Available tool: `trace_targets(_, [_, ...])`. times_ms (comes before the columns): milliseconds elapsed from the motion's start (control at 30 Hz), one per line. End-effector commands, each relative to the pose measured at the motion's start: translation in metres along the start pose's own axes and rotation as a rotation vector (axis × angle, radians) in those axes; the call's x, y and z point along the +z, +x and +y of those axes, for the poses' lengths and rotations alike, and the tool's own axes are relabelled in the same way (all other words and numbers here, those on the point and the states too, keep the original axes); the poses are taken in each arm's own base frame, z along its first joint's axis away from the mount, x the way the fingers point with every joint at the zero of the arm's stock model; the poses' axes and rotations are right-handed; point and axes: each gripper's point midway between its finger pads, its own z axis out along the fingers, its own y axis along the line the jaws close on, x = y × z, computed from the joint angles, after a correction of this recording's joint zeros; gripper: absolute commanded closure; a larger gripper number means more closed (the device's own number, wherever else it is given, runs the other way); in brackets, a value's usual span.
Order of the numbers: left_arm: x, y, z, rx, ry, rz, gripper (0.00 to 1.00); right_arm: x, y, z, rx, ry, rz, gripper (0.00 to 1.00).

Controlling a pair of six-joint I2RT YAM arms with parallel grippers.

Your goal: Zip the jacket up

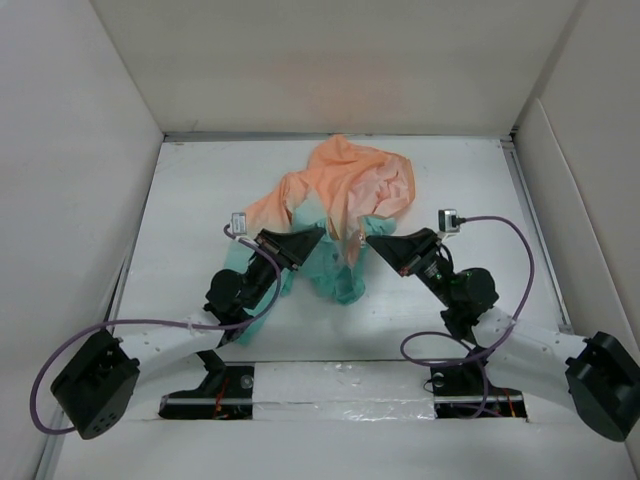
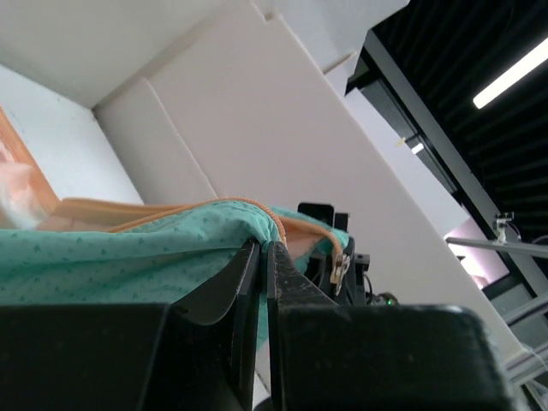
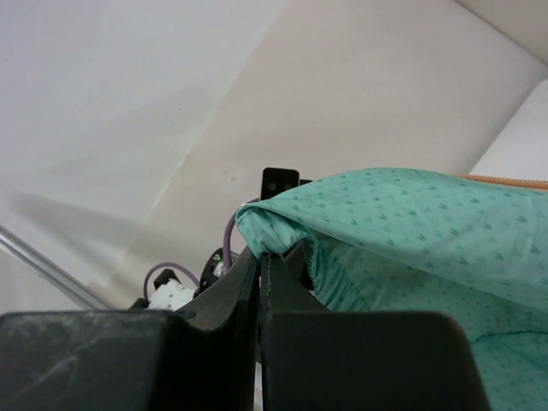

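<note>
In left gripper (image 1: 319, 233) and right gripper (image 1: 369, 229), jacket (image 1: 345, 180)

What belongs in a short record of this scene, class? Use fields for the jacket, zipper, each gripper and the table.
jacket: bunched mid-table, orange part far, teal part near, held up between both grippers
zipper: orange, along the teal edge; metal pull hangs right by the right fingertips; how far it is closed cannot be told
left gripper: shut on the teal edge by the zipper
right gripper: shut on a teal fold
table: white
</note>
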Motion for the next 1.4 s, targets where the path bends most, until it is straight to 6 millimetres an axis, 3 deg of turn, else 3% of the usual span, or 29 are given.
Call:
trace_targets(0, [0.007,-0.052,-0.071,0.037,0.200,-0.202,1.00,0.008,-0.017,0.036,0.020,-0.126,-0.063,1.00])
trace_targets(100, [0.009,-0.051,-0.070,0.043,0.153,-0.237,1.00,0.013,-0.014,0.015,0.033,-0.052,-0.061,1.00])
trace_targets(167, [0.011,-0.049,-0.072,0.104,0.133,-0.253,1.00,0.013,-0.009,0.017,0.025,-0.085,-0.055,1.00])
trace_targets(233, [0.012,-0.050,-0.071,0.163,0.128,-0.270,1.00,0.018,-0.004,0.004,0.034,-0.059,-0.044,1.00])
trace_targets(467, [0.009,-0.051,-0.082,0.246,0.168,-0.270,1.00,0.033,0.005,0.002,-0.012,-0.153,0.035,1.00])
trace_targets(567, [0.014,-0.044,-0.072,0.362,0.105,-0.205,1.00,0.033,0.005,0.000,0.034,-0.169,0.049,1.00])
trace_targets(800, [0.010,-0.048,-0.058,0.422,0.061,-0.232,1.00,0.035,0.002,0.024,0.183,-0.296,0.048,1.00])
trace_targets(967, [0.016,-0.052,-0.047,0.405,0.009,-0.263,1.00,0.047,-0.003,0.056,0.169,-0.399,0.045,1.00])
trace_targets(1033, [0.016,-0.055,-0.048,0.401,0.009,-0.279,1.00,0.045,-0.011,0.069,0.135,-0.423,0.016,1.00])
trace_targets(1133, [0.015,-0.057,-0.054,0.381,0.026,-0.288,1.00,0.050,-0.020,0.073,0.071,-0.387,-0.011,1.00])
trace_targets(1367, [0.015,-0.061,-0.060,0.334,0.050,-0.310,1.00,0.051,-0.022,0.090,0.064,-0.444,-0.015,1.00])
